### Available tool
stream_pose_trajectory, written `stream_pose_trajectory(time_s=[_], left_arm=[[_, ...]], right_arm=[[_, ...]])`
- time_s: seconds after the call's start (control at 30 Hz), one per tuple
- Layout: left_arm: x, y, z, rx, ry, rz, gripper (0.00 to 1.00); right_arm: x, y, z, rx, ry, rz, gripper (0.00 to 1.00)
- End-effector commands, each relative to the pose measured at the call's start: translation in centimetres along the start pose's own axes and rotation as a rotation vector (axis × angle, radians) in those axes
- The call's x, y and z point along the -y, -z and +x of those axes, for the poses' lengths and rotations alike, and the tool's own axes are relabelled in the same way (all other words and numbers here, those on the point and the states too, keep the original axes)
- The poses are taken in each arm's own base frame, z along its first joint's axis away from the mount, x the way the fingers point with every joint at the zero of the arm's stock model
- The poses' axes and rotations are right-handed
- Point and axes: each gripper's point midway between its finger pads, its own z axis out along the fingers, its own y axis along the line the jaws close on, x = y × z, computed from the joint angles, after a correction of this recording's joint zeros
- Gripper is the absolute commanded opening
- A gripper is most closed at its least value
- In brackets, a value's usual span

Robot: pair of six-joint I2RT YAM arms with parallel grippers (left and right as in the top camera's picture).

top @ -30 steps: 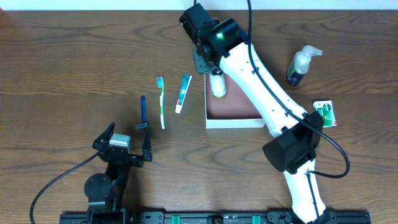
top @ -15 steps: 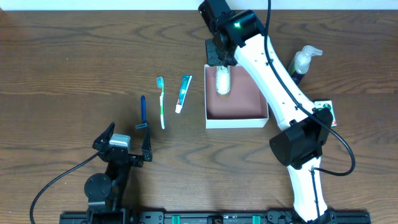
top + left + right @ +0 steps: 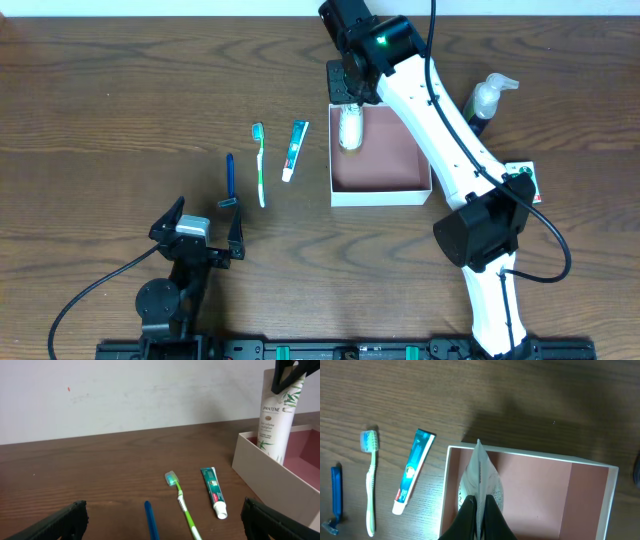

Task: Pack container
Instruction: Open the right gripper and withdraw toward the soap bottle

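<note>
The right fingers are pressed together on the crimped end of a white Pantene tube. It stands upright just inside the container, at its far-left corner, with the pink floor open beside it. Left of the container, a toothpaste, a toothbrush and a razor lie apart on the table. A pump bottle stands to the right. The left fingers are spread wide, holding nothing, well off to the container's near left.

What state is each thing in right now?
container: open-topped, holding only the tube.
Pantene tube: upright in container's corner, pinched at top.
right gripper: shut on Pantene tube.
left gripper: open, empty.
toothbrush: lying flat, unpacked.
toothpaste: lying flat, unpacked.
razor: lying flat, unpacked.
pump bottle: standing, unpacked.
</note>
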Motion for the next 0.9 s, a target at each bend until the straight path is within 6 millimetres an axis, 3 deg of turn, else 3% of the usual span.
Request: stream_pose_trajectory(time_s=[0.0, 0.63, 0.87], left_arm=[[0.22, -0.1, 1.59, -0.044, 0.0, 0.014, 0.98], [0.22, -0.1, 1.59, -0.044, 0.0, 0.014, 0.98], [0.21, -0.1, 1.58, -0.044, 0.0, 0.014, 0.98]], right_arm=[[0.36, 2.81, -1.33, 0.068, -0.007, -0.027, 0.03], [0.28, 2.85, -1.76, 0.087, -0.004, -0.028, 0.08], [0.28, 2.83, -1.76, 0.087, -0.003, -0.028, 0.15]])
